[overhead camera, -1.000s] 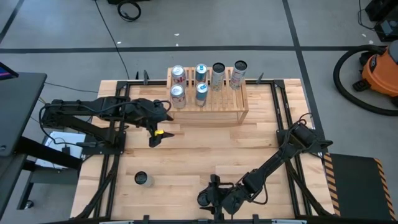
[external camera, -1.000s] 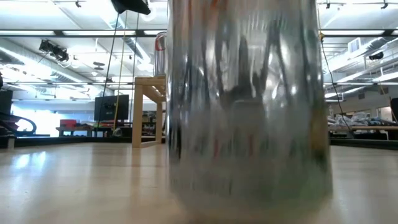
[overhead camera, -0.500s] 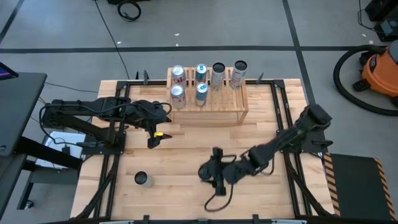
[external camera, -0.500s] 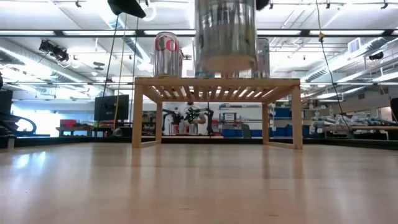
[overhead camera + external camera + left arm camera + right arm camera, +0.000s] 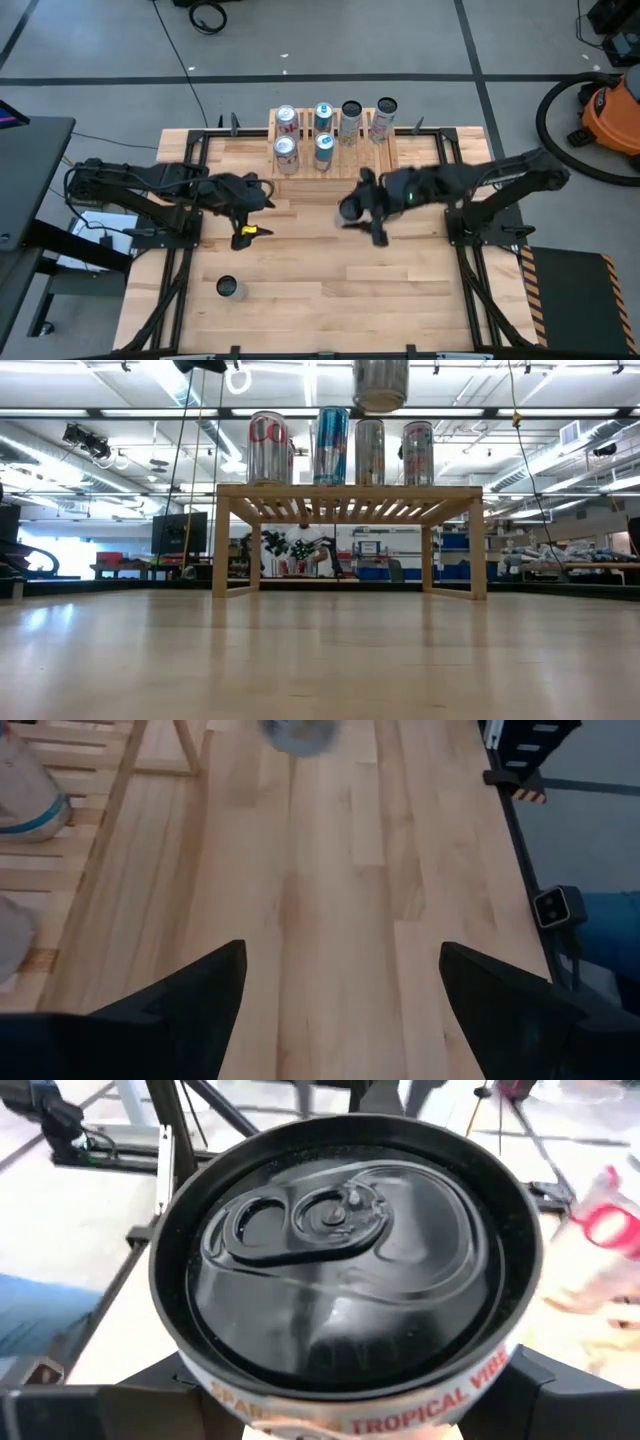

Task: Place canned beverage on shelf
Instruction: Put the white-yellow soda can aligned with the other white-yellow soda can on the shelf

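The right tool (image 5: pixel 352 210) is hanging over the counter (image 5: pixel 300 270) just in front of the shelf (image 5: pixel 335 170), its fingers clamped on a can (image 5: pixel 349 209). In the right wrist view the can (image 5: pixel 345 1250) is filling the picture, top end toward the camera, with a black lid, a closed pull tab and orange lettering around its rim; the two dark fingers (image 5: pixel 90 1415) are showing on either side of it. In the low view the can (image 5: pixel 380 384) is hanging in the air, upright, its base about level with the tops of the cans on the shelf (image 5: pixel 350 500), clear of all of them.

The shelf is standing at the far middle of the counter and is carrying six cans. In the high view four are standing along the back: a silver and red one (image 5: pixel 287 119), a blue one (image 5: pixel 323 116), a dark-topped one (image 5: pixel 351 115) and another dark-topped one with red marks (image 5: pixel 384 117). Two more are standing in front of them on the left half: a silver one (image 5: pixel 286 152) and a blue one (image 5: pixel 324 150). The front right part of the slatted top is bare.

The left tool (image 5: pixel 246 232) is waiting over the counter in front of the shelf's left end, its fingers (image 5: pixel 190 1010) standing apart and holding nothing. One more can (image 5: pixel 229 288) is standing alone on the near left part of the counter, well apart from both tools.
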Motion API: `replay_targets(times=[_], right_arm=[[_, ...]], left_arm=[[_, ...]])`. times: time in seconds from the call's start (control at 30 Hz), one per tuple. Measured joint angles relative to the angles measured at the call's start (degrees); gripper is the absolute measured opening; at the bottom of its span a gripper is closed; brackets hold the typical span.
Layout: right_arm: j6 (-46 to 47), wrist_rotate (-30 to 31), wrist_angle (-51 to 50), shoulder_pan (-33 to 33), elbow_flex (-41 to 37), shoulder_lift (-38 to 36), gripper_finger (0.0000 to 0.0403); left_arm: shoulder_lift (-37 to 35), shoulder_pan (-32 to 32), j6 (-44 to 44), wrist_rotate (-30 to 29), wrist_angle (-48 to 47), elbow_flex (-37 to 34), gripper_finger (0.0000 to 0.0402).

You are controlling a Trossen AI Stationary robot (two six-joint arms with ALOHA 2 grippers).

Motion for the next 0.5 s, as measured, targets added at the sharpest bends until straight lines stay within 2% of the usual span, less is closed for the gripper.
replay_targets(times=[0.1,0.27,0.5], right_arm=[[-2.51,-5.18,-2.89,-4.79,0.00,-1.60,0.0270],[-5.43,-9.49,-3.99,-11.64,0.00,-2.18,0.0270],[-10.23,-17.35,-3.73,-18.99,0.00,-2.18,0.0270]], left_arm=[[0.00,-0.92,0.00,0.00,0.00,0.00,0.0334],[0.00,-1.58,2.25,0.00,0.00,0.00,0.0334],[0.00,1.19,2.38,-1.25,2.73,0.00,0.0334]])
